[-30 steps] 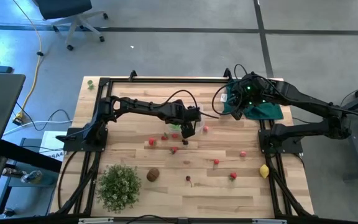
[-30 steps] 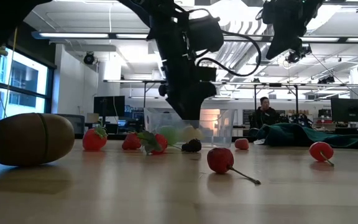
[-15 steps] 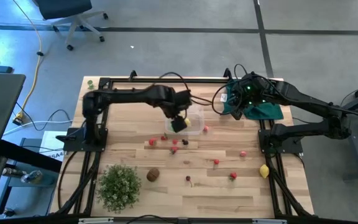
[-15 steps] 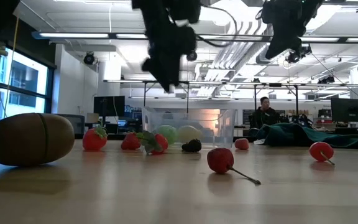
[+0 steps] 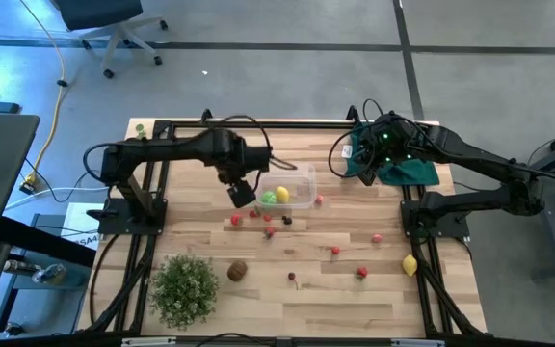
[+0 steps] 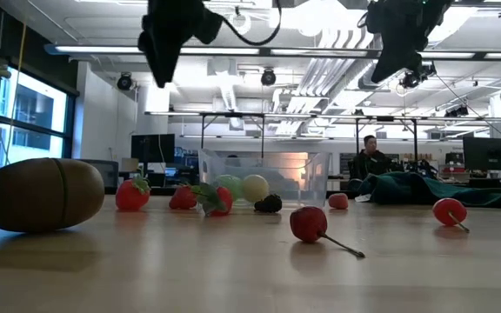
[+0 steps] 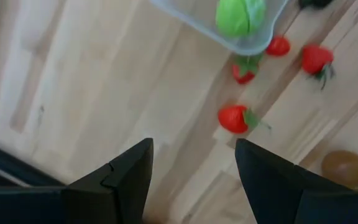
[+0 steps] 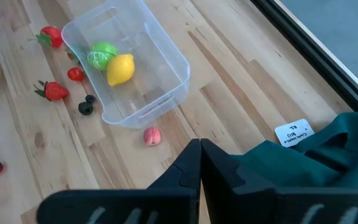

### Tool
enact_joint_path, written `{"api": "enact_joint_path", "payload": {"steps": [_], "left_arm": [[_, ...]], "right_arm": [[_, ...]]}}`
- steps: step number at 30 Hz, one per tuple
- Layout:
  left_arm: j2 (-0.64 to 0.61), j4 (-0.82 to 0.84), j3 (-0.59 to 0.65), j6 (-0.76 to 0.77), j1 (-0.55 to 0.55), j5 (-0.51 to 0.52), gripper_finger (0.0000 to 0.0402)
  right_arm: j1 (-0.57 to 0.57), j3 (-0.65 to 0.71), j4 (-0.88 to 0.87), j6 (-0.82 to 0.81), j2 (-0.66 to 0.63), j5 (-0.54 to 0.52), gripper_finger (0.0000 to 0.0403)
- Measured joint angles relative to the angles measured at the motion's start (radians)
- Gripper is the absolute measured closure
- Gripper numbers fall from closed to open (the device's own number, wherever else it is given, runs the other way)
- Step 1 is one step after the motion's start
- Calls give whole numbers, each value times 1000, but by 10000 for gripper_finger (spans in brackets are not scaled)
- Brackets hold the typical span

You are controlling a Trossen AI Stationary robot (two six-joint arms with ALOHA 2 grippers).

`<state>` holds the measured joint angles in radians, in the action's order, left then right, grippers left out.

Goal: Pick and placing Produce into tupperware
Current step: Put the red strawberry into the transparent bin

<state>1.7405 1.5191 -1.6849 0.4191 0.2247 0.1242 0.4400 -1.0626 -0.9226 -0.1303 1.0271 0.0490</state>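
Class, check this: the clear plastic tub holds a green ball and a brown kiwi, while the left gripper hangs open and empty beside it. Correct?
Not quite. The clear plastic tub holds the green ball and a yellow lemon, as the right wrist view shows; the brown kiwi lies on the table. The left gripper is open and empty.

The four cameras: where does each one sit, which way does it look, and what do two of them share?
High view: above the table, facing down at a slant; both arms show, left end effector beside the tupperware.
Low view: at table-top height, looking level across; the kiwi lies nearest, arms hang from above.
Left wrist view: looks past its own open fingers at the wood and strawberries.
Right wrist view: looks past its shut end effector at the tub.
Shared: both wrist views show the green ball inside the tub; the right also shows the lemon.
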Motion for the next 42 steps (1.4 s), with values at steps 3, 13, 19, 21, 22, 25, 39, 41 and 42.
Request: {"api": "enact_joint_path", "payload": {"steps": [3,13,19,21,22,25,39,41,42], "left_arm": [[3,-7,56,39,-25,-4,183],[2,-201,269,31,-76,-159,183],[-64,-408,422,-85,-74,-260,183],[-107,-463,487,-94,-73,-262,183],[-134,-486,522,-93,-73,-261,183],[-206,-558,613,-78,-75,-245,183],[-283,-895,852,-103,-74,-202,183],[-284,-892,858,-98,-74,-202,183],[-283,-892,860,-97,-74,-196,183]], "right_arm": [[0,0,0,0,0,0,402],[0,0,0,0,0,0,402],[0,0,0,0,0,0,402],[0,0,0,0,0,0,402],[0,0,0,0,0,0,402],[0,0,1,0,1,0,402],[0,0,6,0,0,0,402],[0,0,7,0,0,0,402],[0,0,6,0,0,0,402]]}}
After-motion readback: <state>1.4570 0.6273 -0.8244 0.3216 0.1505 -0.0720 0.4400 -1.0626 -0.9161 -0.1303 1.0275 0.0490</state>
